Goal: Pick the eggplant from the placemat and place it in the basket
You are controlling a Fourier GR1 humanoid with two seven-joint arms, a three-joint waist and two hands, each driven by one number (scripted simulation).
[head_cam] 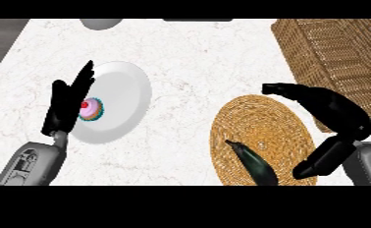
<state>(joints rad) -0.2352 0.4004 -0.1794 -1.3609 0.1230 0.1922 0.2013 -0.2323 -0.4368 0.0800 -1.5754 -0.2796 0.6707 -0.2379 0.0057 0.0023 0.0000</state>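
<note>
We see the eggplant point(253, 163) lying on the round woven placemat point(261, 124), toward its six o'clock edge, stem tip pointing to ten o'clock. Our right robot hand point(326, 119) hovers at its three o'clock, released, fingers spread and holding nothing. We judge the eggplant smooth, slippery, fairly stiff and light; we would grip across its thick middle. The basket point(326, 50) waits at one o'clock. Our left robot hand point(69, 99) rests released beside the plate point(123, 89).
</note>
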